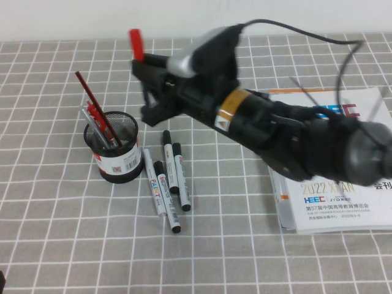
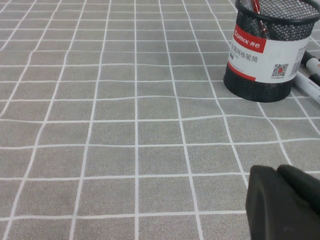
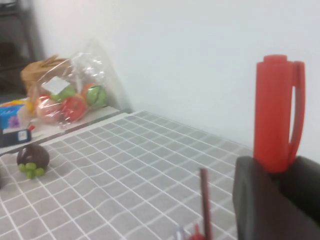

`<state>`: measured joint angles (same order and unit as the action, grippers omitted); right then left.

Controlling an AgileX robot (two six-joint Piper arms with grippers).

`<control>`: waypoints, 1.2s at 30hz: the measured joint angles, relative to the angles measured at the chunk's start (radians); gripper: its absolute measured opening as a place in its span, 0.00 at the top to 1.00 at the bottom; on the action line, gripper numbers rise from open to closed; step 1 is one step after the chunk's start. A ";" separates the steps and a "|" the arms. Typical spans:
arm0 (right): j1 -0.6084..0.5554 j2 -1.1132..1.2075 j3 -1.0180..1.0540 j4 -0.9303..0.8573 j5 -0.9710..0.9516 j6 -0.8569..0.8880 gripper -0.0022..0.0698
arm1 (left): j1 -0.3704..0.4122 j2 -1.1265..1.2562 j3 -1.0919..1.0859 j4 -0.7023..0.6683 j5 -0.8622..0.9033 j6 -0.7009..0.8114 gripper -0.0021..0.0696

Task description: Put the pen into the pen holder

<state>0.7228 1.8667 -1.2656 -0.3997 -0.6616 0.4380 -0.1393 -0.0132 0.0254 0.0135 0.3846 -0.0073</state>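
Left gripper low (parked); right gripper clasping pen above pen holder.

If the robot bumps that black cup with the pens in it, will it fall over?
The pen holder probably tips fairly easily: it's thin mesh, likely light, and the tall pencil leans out. Its wide round base helps. The right gripper holds the pen above it; the left gripper sits low nearby.

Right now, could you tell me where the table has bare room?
Bare: left of the holder and the front strip. Crowded: markers beside it, booklet right. Right gripper holds the pen above; left gripper low, front-left.
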 joint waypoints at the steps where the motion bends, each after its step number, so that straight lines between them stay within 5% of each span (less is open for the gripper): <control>1: 0.002 0.027 -0.028 -0.022 0.000 0.005 0.87 | 0.000 0.000 0.000 0.000 0.000 0.000 0.98; 12: 0.041 0.256 -0.296 -0.087 0.100 0.096 0.86 | 0.000 0.000 0.000 0.000 0.000 0.000 0.98; 20: 0.043 0.270 -0.302 -0.083 0.181 0.144 0.53 | 0.000 0.000 0.000 0.000 0.000 0.000 0.98; 22: 0.043 0.265 -0.302 -0.080 0.211 0.144 0.52 | 0.000 0.000 0.000 0.000 0.000 0.000 0.98; 24: 0.043 0.243 -0.300 -0.093 0.254 0.145 0.58 | 0.000 0.000 0.000 0.000 0.000 0.000 0.98; 28: 0.043 0.132 -0.234 -0.132 0.274 0.145 0.88 | 0.000 0.000 0.000 0.000 0.000 0.000 0.98; 36: 0.043 -0.253 0.123 -0.145 0.328 0.144 0.98 | 0.000 0.000 0.000 0.000 0.000 0.000 0.98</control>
<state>0.7658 1.6136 -1.1425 -0.5444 -0.3332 0.5821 -0.1393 -0.0132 0.0254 0.0135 0.3846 -0.0073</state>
